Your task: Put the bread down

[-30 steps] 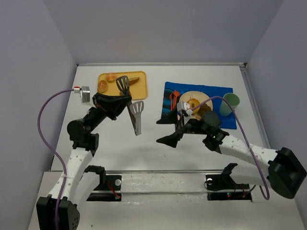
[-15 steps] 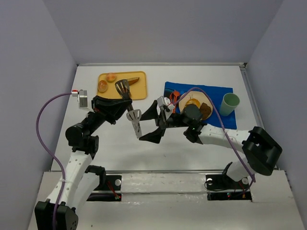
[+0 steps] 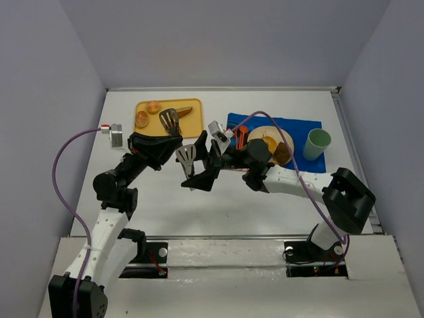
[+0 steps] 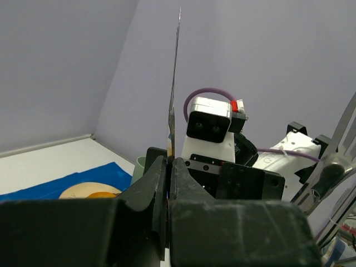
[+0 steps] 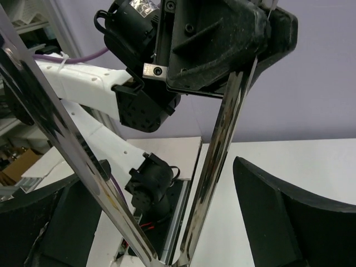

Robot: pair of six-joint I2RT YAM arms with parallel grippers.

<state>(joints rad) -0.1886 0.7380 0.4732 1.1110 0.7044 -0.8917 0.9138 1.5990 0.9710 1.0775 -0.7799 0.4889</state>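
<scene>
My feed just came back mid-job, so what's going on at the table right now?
The left gripper is shut on one arm of the metal tongs, holding them near the orange tray. The right gripper is open, with its fingers on either side of the tongs' lower end but not closed on them. Two small round bread chunks lie untouched on the tray. The plate sits on the blue mat.
</scene>
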